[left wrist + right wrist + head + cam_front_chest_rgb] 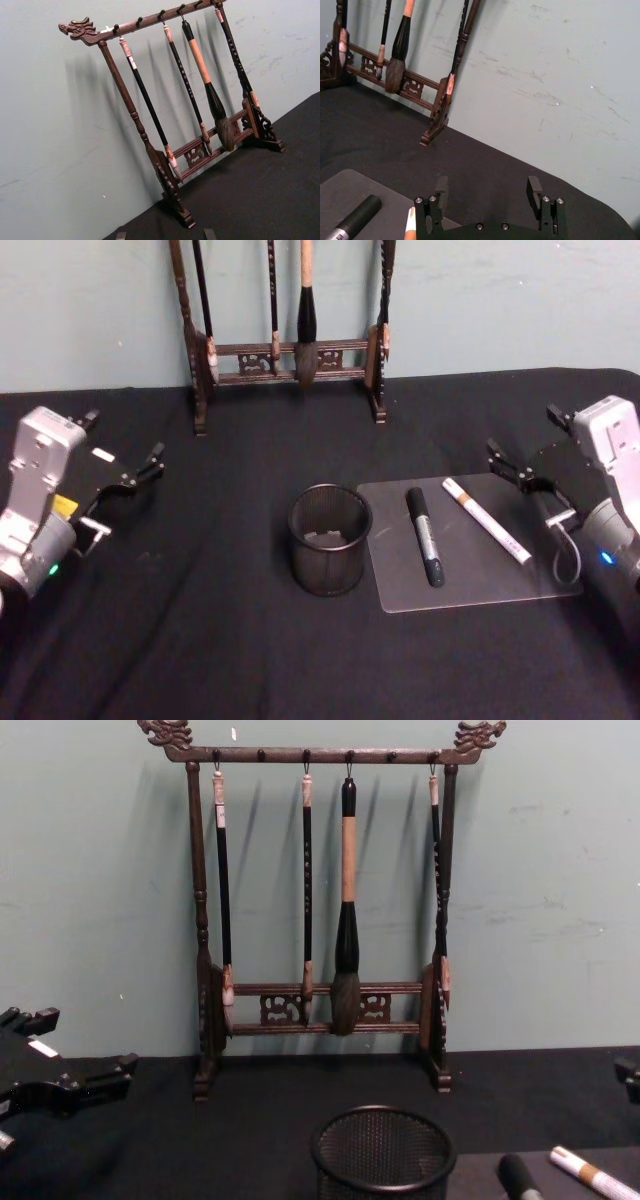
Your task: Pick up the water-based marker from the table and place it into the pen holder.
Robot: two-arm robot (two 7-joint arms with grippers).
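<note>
Two markers lie on a translucent grey mat [470,585] right of centre on the worktop [200,650], and I can't read either label to tell which is water-based. The black marker [424,536] runs nearly straight from far to near on the mat's left part. The white marker [486,519] lies apart from it on the right, slanted, with its orange-banded end at the far left and its other end at the near right. In the chest view, the black marker [518,1178] and the white marker [592,1176] show at the lower right. The black wire-mesh pen holder [330,565] stands upright just left of the mat, well apart from both markers. I can't tell whether the holder touches the mat's edge. My right gripper [523,430] sits past the mat's far right corner, with its jaws spread and holding nothing. The right wrist view shows the same wide gap at the right gripper [487,186]. My left gripper [123,435] is parked at the far left of the worktop, well away from the holder, with its jaws also spread and empty. Against the wall at the far edge stands a carved wooden brush rack [320,1003] with four brushes hanging from its top rail. The thickest brush [346,920] hangs third from the left.
</note>
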